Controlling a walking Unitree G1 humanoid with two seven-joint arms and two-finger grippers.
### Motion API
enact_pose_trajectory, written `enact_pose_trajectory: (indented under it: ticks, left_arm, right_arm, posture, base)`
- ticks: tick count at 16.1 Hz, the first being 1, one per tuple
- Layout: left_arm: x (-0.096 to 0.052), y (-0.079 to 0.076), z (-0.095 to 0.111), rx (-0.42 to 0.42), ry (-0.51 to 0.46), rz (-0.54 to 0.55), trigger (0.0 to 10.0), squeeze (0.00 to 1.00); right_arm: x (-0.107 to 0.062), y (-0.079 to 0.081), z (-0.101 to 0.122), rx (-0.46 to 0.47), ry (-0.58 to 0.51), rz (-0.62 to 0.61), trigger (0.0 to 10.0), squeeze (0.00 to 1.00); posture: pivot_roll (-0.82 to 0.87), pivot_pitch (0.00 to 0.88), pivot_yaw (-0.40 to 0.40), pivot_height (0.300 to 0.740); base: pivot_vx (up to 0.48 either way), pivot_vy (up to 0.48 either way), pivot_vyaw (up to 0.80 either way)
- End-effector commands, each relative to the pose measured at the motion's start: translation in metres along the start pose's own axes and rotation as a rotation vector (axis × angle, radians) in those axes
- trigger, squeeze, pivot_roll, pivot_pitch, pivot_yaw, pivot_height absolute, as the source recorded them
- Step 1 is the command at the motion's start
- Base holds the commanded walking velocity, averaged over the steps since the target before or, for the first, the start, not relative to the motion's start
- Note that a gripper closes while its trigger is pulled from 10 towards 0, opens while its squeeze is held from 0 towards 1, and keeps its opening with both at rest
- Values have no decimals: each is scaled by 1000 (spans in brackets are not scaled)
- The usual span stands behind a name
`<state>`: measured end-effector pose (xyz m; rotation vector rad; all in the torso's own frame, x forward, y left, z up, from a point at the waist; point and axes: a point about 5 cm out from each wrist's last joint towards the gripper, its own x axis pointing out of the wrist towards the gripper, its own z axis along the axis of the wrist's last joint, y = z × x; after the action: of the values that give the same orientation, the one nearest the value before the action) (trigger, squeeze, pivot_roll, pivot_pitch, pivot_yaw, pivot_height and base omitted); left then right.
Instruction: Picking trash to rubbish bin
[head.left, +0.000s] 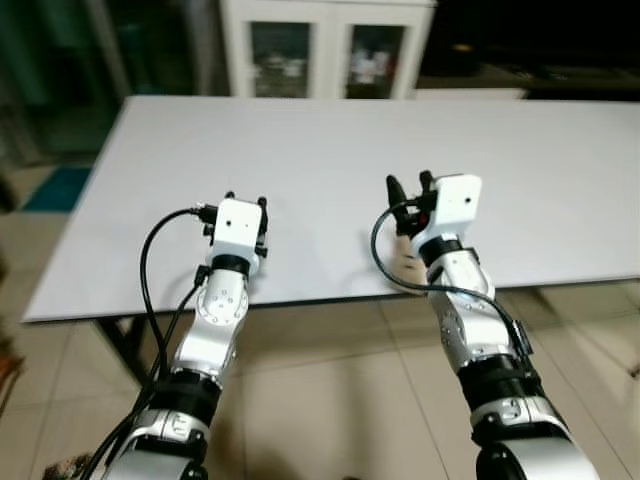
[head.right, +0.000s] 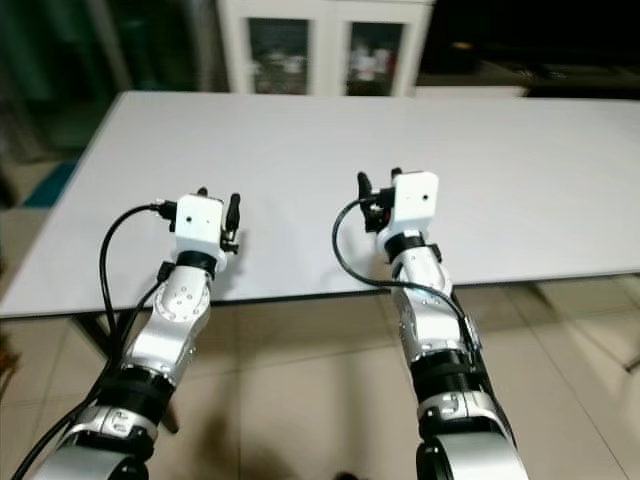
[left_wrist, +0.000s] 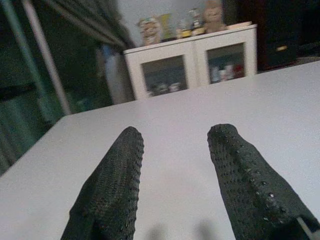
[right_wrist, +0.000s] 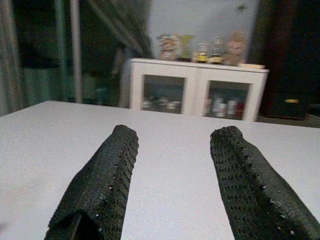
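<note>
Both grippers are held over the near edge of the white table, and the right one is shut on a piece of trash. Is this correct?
Not quite: the right gripper is open and holds nothing, as the right wrist view shows. Both grippers, the left gripper too, do hover over the near edge of the white table.

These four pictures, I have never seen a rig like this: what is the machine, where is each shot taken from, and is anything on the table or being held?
It is a humanoid robot with two silver arms. The two wide pictures come from its head camera, looking down at a white table. The left gripper and right gripper reach over the table's near edge. The other two pictures are taken from each wrist, looking along that gripper's two black fingers, which stand apart with nothing between them. Behind the table stands a white cabinet with small figurines on top. I can make out no trash on the table.
</note>
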<state>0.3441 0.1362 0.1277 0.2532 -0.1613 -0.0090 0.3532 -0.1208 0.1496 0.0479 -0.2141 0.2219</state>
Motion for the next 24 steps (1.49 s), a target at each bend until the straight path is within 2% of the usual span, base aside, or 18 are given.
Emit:
enact_pose_trajectory:
  ticks: [1,5,8,17,24]
  left_arm:
    - [1,-3,1,3,0,-14,10000,0]
    - [0,-6,1,-5,-3,-43,10000,0]
    - [0,-7,-2,45,20,-47,10000,0]
    - [2,-6,-1,51,15,-48,10000,0]
    - [2,-3,-4,52,31,-24,10000,0]
  right_arm:
    - [-1,0,-1,3,9,7,10000,0]
    - [-1,-1,-3,39,14,-12,10000,0]
    - [-3,1,-5,42,22,-3,10000,0]
    - [-3,10,-6,40,26,40,10000,0]
    - [-6,5,-8,39,40,36,10000,0]
  posture:
    - [12,0,-61,740]
    - [10,0,-51,740]
    - [7,0,-45,740]
    - [11,0,-46,740]
    - [3,0,-51,740]
  base:
    - [0,0,800]
    - [0,0,600]
    - [0,-114,0]
    - [0,-480,0]
    - [0,-480,0]
